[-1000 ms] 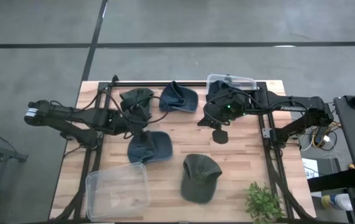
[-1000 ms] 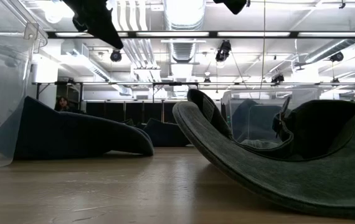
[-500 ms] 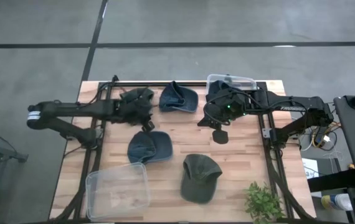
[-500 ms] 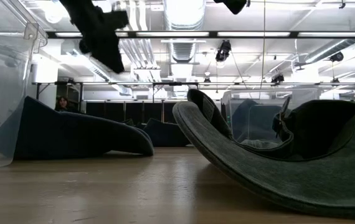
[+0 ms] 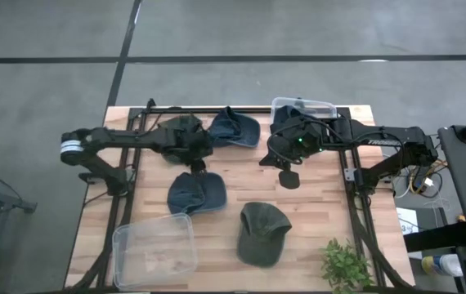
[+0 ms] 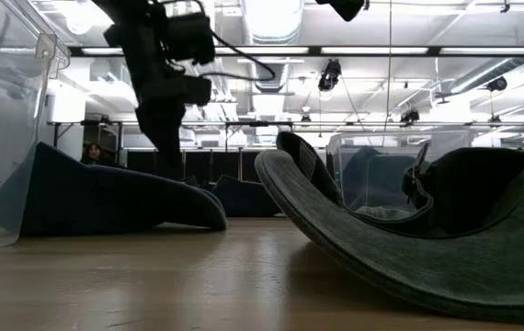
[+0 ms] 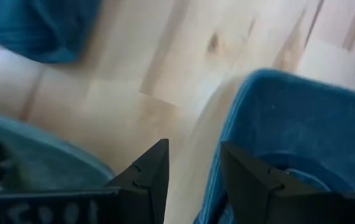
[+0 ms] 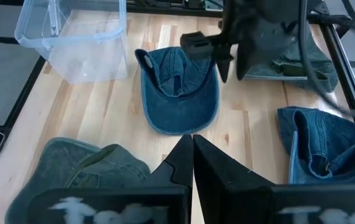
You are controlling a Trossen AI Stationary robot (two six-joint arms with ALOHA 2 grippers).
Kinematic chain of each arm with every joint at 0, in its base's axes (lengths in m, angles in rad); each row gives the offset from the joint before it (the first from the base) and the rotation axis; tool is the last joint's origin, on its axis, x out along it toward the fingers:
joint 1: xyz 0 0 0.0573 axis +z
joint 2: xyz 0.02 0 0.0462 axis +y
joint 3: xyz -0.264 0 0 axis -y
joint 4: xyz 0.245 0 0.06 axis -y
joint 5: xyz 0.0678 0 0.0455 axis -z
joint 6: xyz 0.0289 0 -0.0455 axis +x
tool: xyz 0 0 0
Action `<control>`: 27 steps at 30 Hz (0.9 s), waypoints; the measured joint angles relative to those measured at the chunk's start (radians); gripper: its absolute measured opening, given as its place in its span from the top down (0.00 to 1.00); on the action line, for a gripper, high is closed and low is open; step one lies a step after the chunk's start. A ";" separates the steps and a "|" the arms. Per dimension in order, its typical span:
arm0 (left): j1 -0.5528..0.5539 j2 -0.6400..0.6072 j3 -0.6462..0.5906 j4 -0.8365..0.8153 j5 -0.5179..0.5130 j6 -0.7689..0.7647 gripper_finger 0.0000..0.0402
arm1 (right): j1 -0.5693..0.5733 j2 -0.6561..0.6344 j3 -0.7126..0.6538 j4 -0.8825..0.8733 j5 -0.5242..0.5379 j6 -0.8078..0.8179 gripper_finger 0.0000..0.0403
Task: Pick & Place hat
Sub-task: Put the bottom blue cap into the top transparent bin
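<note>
Several caps lie on the wooden table. A blue cap rests open side up near the middle. A dark green cap lies nearer, a second blue cap and a dark green one lie by the far edge. My left gripper is open, low over bare wood just beyond the middle blue cap's far edge. My right gripper is shut and hangs in the air right of centre, holding nothing. My left gripper points down at the table beside the middle blue cap's far edge. One finger stands against that edge, the other over bare wood. I cannot tell whether it touches the cap.
A clear plastic bin stands at the near left corner, and another clear bin at the far right under the right arm. A small green plant is at the near right corner. Bare wood shows between the caps.
The left arm has reached down toward the table. Its gripper has shifted from above the middle blue cap toward the cap's far edge and has come down. The caps and the right arm have kept still.
</note>
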 joint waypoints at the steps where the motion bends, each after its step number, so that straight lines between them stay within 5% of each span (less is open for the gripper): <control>1: 0.000 0.013 0.000 0.000 0.010 0.010 0.66 | 0.000 0.000 0.000 0.000 0.000 0.001 0.98; 27: 0.000 0.210 0.000 0.011 0.236 0.113 0.66 | 0.000 0.000 0.001 0.002 0.000 0.025 0.98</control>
